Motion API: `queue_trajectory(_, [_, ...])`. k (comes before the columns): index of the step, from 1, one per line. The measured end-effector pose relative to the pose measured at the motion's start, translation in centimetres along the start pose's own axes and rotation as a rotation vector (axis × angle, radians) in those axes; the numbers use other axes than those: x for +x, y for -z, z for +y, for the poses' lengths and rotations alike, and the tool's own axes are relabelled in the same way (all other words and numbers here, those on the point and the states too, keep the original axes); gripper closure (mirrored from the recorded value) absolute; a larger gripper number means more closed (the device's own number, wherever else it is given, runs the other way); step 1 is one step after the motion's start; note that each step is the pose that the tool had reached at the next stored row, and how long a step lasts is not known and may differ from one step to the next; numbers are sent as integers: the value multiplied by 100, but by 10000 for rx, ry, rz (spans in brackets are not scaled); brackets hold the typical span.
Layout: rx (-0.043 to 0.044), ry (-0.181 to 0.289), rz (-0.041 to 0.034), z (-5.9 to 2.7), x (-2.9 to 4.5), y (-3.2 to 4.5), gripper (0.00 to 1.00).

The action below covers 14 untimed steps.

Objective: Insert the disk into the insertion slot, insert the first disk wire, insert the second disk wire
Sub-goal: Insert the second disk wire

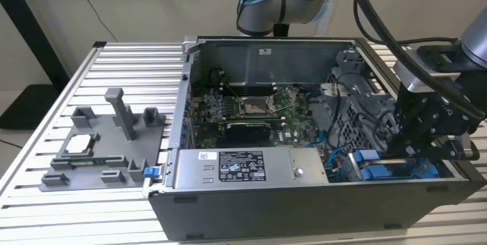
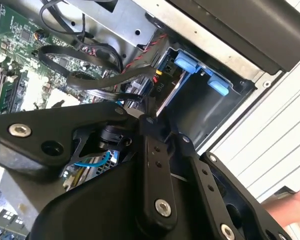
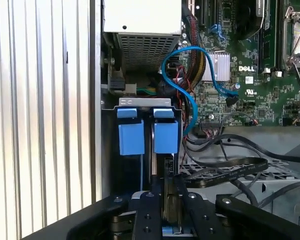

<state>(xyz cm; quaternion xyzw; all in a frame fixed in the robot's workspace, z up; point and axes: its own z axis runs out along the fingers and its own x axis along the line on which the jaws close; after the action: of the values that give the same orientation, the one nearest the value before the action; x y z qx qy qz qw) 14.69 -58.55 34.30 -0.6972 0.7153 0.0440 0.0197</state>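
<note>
My black gripper reaches down into the front corner of the open computer case, on the exterior view's right. In the first wrist view its fingers stand close together on a narrow dark edge with a bit of blue at its base, which looks like the end of a black flat cable. Just beyond the fingertips lies the insertion slot, a grey metal bay with two blue tabs. These tabs also appear in the second wrist view, and blue plastic sits beside the gripper in the exterior view.
A grey box with a black-and-white label lies along the case front. The motherboard with its silver socket is behind it. A blue cable and black flat cables loop close to the bay. A grey fixture stands on the slatted table.
</note>
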Motion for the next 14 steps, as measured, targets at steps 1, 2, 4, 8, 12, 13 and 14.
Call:
queue_trajectory(1, [0, 0, 4, 0, -1, 2, 0])
queue_trajectory(2, [0, 0, 1, 0, 0, 1, 0])
queue_trajectory(4, [0, 0, 2, 0, 0, 1, 0])
queue_trajectory(8, [0, 0, 2, 0, 0, 1, 0])
queue_trajectory(12, [0, 0, 3, 0, 0, 1, 0])
queue_trajectory(13, [0, 0, 2, 0, 0, 1, 0])
queue_trajectory(14, [0, 0, 3, 0, 0, 1, 0])
